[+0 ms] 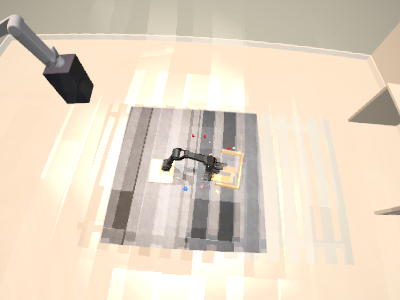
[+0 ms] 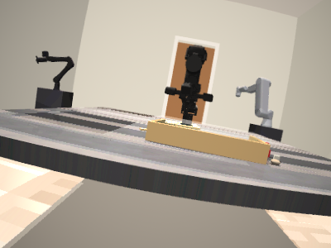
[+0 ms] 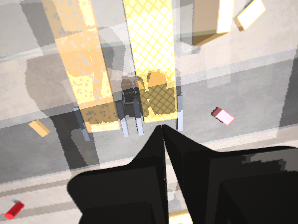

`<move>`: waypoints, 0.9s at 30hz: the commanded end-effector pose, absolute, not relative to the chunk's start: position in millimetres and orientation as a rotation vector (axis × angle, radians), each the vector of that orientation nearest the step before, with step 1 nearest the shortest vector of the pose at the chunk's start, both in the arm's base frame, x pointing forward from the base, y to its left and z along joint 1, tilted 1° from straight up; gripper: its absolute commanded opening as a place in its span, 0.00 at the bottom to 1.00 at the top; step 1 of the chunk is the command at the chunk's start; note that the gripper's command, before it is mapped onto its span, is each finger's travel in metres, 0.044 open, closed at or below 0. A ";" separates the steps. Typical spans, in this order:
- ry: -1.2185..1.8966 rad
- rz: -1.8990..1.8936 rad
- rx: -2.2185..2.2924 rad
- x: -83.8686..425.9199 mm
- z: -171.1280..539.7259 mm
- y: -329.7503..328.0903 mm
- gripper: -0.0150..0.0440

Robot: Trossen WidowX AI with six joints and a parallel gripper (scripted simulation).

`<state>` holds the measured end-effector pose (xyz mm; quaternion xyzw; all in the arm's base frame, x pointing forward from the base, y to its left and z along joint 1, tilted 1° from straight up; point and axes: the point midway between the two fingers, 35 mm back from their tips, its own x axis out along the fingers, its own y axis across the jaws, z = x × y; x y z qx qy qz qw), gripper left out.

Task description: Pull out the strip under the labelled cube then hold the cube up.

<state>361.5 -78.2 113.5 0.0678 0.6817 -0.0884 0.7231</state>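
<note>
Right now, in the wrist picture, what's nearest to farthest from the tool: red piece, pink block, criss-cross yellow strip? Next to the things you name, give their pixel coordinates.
1. Criss-cross yellow strip (image 3: pixel 150 50) (image 1: pixel 223 178): just ahead of the tips.
2. Pink block (image 3: pixel 223 116) (image 1: pixel 202 187): picture's right.
3. Red piece (image 3: pixel 14 210): picture's lower left.

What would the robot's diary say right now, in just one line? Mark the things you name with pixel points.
gripper (image 1: pixel 218 165) (image 3: pixel 161 128): shut, empty | strips: both flat, unheld | cube: not held up
</note>
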 end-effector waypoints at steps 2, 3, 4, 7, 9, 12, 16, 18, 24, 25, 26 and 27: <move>1.521 -0.199 0.162 363.4 113.3 -80.1 0.25; 1.521 -0.199 0.162 363.6 112.2 -80.2 0.25; 1.521 -0.199 0.162 363.8 110.7 -80.3 0.25; 1.521 -0.199 0.162 364.5 105.7 -80.7 0.25; 1.521 -0.199 0.162 364.9 102.4 -81.0 0.25; 1.521 -0.199 0.162 365.4 97.5 -81.4 0.25; 1.521 -0.199 0.162 366.0 90.9 -81.9 0.25; 1.521 -0.199 0.162 366.3 87.6 -82.1 0.25; 1.521 -0.199 0.162 366.8 77.8 -83.0 0.25; 1.521 -0.199 0.162 366.9 76.1 -83.1 0.25; 1.521 -0.199 0.162 366.9 74.5 -83.3 0.25; 1.521 -0.199 0.162 367.0 72.9 -83.4 0.25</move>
